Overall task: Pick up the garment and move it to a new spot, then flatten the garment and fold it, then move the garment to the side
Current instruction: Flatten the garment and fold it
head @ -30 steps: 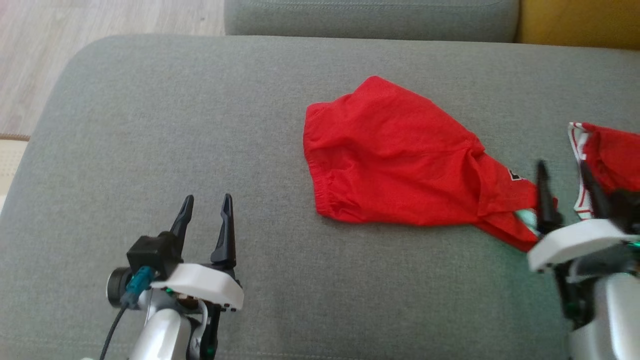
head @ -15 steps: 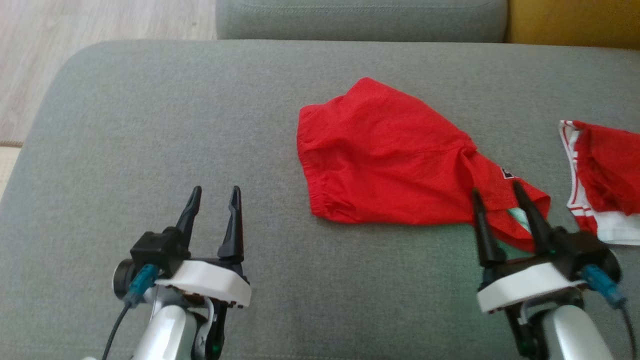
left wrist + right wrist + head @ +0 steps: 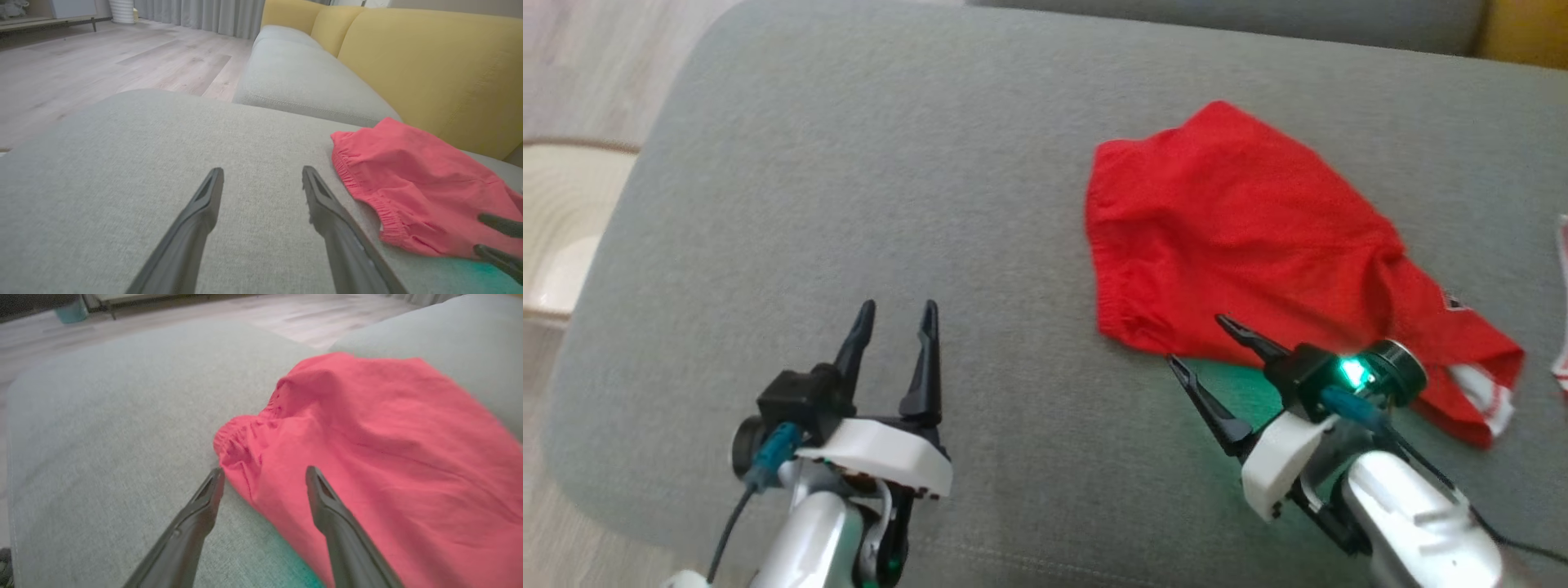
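The garment (image 3: 1258,237) is a pair of red shorts with an elastic waistband, lying crumpled on the grey cushion (image 3: 890,204); it also shows in the left wrist view (image 3: 412,183) and the right wrist view (image 3: 367,457). My right gripper (image 3: 1196,339) is open at the garment's near edge, fingers turned left, one fingertip (image 3: 314,477) over the red cloth and the other over bare cushion. My left gripper (image 3: 898,314) stands open over bare cushion to the garment's left, holding nothing (image 3: 261,173).
A second red-and-white cloth (image 3: 1561,327) peeks in at the far right edge. The cushion's rounded left edge drops to wood floor (image 3: 572,65). Yellow sofa backs (image 3: 429,69) rise behind, with another grey seat cushion (image 3: 294,77) beyond.
My right gripper has swung left from the garment's right end to its near lower edge, fingers now angled left. The head camera has shifted, moving the whole picture. The left gripper has stayed open.
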